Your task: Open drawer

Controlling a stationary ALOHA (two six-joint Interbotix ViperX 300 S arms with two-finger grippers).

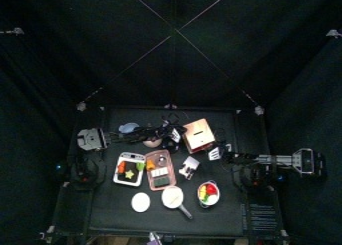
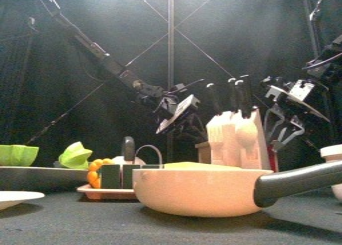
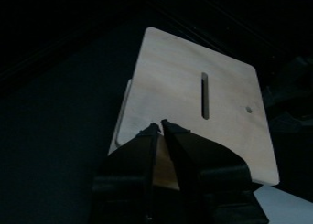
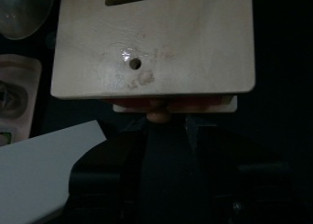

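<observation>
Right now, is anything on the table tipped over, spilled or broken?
No, nothing stands out. The drawer stands upright on the table, and the tray of food near it lies flat with its food inside. I see no spill or break, though small things are hard to make out.

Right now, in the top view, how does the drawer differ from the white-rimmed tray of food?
The drawer is a plain light-tan box; the tray is flat, white-rimmed and holds colourful food. The drawer sits farther up and to the right in the top view; the tray lies lower and to the left. Both are rectangular and rest on the black table.
</observation>
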